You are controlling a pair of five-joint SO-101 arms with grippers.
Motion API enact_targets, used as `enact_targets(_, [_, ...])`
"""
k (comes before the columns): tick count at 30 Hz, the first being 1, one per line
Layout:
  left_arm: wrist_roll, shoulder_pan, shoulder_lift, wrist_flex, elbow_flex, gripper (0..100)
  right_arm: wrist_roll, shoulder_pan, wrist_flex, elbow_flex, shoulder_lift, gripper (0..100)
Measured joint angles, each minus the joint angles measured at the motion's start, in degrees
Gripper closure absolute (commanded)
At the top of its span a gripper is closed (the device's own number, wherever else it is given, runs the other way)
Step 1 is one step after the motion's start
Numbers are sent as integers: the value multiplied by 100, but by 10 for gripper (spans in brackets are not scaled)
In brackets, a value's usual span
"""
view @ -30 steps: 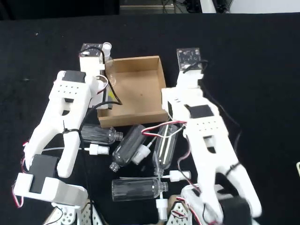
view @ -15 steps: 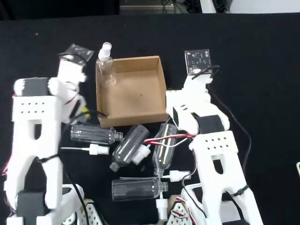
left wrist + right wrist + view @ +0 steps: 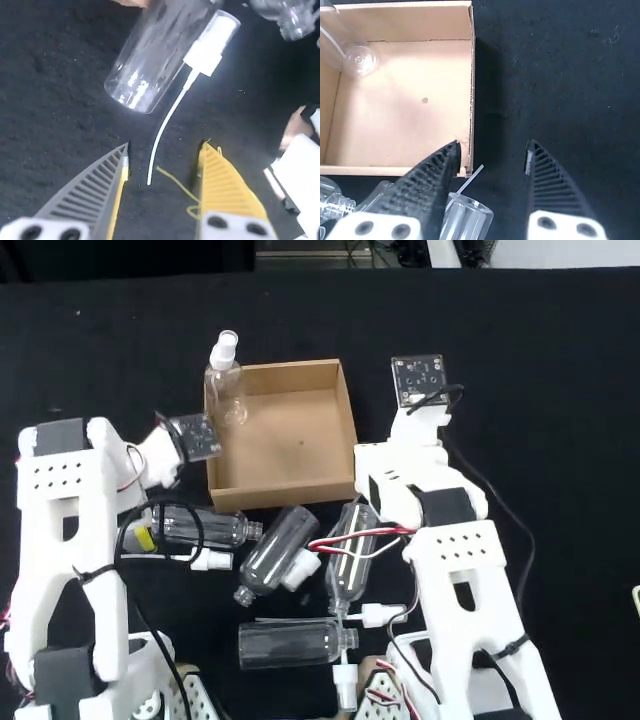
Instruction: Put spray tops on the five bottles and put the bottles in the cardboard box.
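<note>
Lying btwn spread left fingers (image 3: 95, 186): spray-top tube (image 3: 167, 127).

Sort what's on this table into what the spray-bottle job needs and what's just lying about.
Job: cardboard box; capped bottle standing in its far left corner; four uncapped bottles lying before it; loose spray tops.
Lying about: black table cover; cables beyond the table's far edge.
</note>
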Motion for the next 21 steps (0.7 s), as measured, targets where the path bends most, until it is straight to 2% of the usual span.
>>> enact_targets(5, [-114,290,0,-615,519,785,0,18,0,0,0,797])
enact_targets(12, [-149,686,0,-1538,800,785,0,413,0,0,0,797])
enact_targets(18, [-149,765,299,-1635,862,783,0,545,0,0,0,797])
enact_targets(21, [-149,756,624,-1644,862,702,0,545,0,0,0,797])
